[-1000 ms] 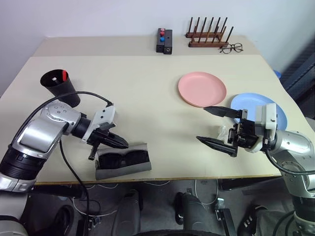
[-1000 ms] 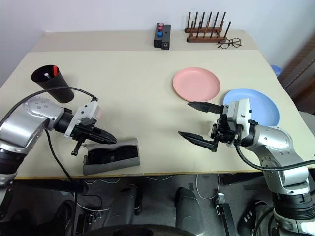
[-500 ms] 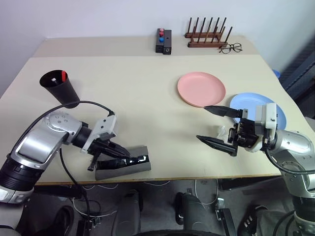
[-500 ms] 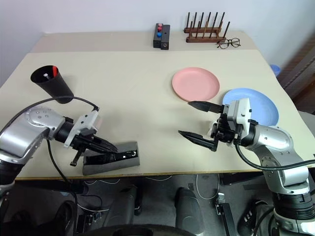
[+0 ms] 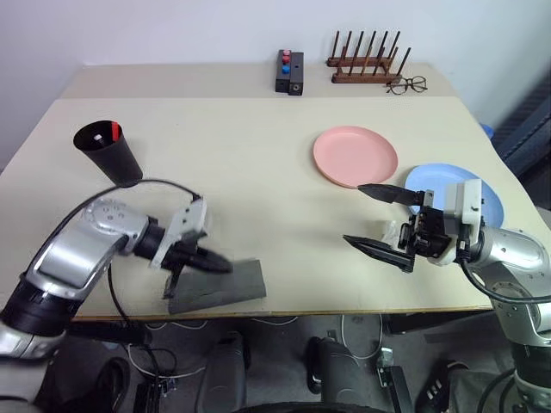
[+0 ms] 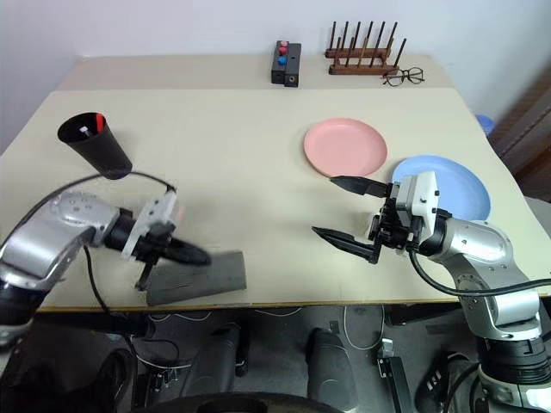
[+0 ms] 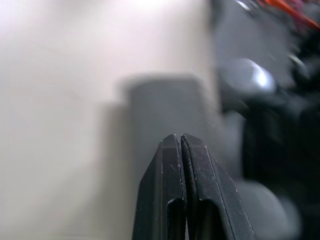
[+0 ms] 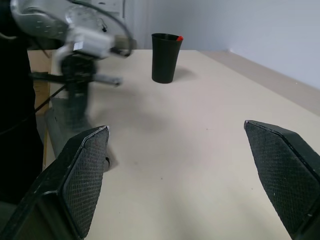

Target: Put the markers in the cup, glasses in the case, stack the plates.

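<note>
The left end effector (image 5: 215,263), its fingers pressed together, is pushing the case (image 5: 225,285) lid down. The right end effector (image 5: 375,219) is waiting wide apart and holding nothing, near the blue plate (image 5: 492,194)

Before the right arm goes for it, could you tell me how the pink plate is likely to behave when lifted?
The pink plate looks like thin plastic, so probably light and stiff. Its shallow rim lies nearly flat on the table, so gripping the edge may be awkward and slippery.

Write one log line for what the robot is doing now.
left fingers: shut, over case | case: closed | right fingers: open, empty | plates: unstacked
</note>
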